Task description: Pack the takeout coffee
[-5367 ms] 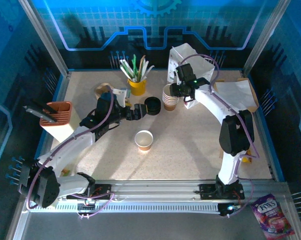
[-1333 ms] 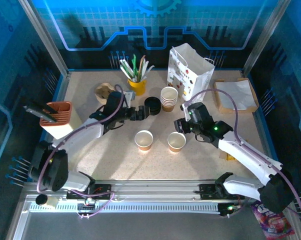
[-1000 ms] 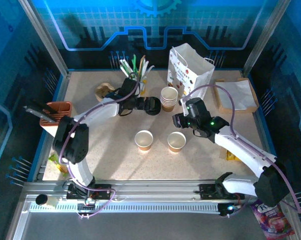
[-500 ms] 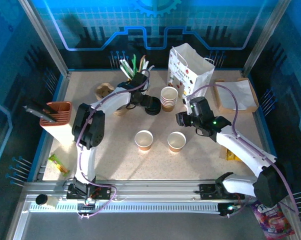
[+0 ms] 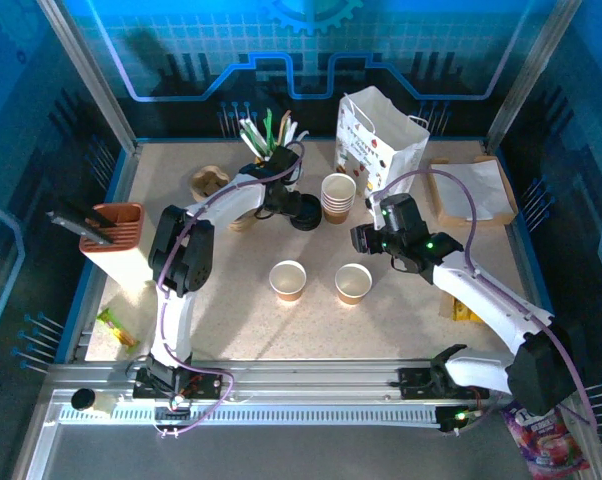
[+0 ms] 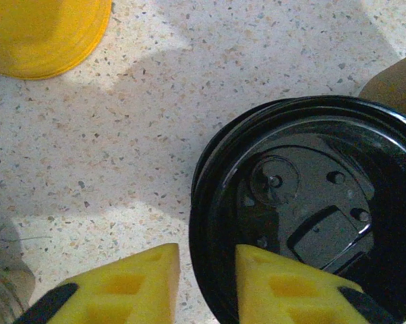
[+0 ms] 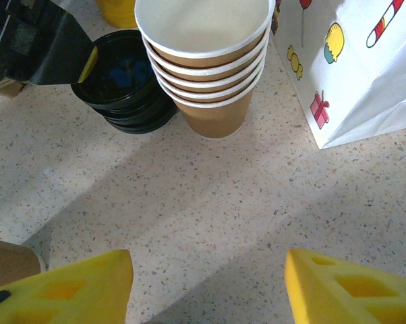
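Left gripper (image 6: 208,260): yellow fingers narrowly astride rim of top black lid (image 6: 304,202), upper centre of overhead view; firm clamp not discernible. Right gripper (image 7: 208,270): spread wide, empty, right of centre. Lidless kraft cup (image 5: 288,280) and second kraft cup (image 5: 353,283): mid-table, lower in frame than both grippers, untouched.

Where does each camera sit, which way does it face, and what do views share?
Top external: above and behind the bases, looking down on the table; both arms, left gripper, right gripper.
Left wrist: straight down on the black lid stack; yellow fingertips straddle its rim.
Right wrist: low, facing paper cup stack and white bag; yellow fingertips at bottom.
Shared: the black lid stack, in all three.
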Robot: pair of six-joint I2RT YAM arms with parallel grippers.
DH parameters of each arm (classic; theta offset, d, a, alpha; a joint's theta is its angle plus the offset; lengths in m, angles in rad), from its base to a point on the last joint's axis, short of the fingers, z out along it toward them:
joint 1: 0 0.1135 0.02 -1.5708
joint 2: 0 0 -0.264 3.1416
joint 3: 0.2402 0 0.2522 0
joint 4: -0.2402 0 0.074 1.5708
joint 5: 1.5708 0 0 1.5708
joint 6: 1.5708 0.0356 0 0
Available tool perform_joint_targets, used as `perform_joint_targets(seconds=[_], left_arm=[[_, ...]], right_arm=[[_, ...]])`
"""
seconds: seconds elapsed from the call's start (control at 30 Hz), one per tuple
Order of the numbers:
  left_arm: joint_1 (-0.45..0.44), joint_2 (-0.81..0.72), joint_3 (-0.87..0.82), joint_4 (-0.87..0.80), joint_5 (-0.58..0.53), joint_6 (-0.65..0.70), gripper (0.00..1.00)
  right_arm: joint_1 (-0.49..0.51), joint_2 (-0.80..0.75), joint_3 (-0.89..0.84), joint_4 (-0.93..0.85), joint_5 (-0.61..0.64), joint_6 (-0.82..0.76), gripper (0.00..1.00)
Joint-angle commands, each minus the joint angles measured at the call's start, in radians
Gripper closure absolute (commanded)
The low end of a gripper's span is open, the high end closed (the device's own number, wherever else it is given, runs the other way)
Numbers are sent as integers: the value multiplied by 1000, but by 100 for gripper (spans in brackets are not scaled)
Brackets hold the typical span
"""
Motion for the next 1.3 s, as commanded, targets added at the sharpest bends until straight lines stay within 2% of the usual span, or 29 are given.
perform_joint_targets(seconds=[0.0,0.4,0.73,0.87,1.1,1.27], left_arm=[[-8,14,33,-31,-9,11,73],[-11,12,30,-31,-11,9,84],[-12,-2,25,-25,-20,4,87],[-12,-25,4,-6,-28,0,85],[-12,-8,-3,-4,-26,-6,72],[-13,12,-2,-2,-24,-8,72]], right_arm=[[-11,-7,-11,7,-12,13,38],[-12,1,-13,9,-18,14,38],[-11,-1,-13,6,-17,12,38],[-11,1,-13,6,-17,13,38],[-12,8,-8,9,-20,14,38],[-12,13,-7,6,-21,13,38]])
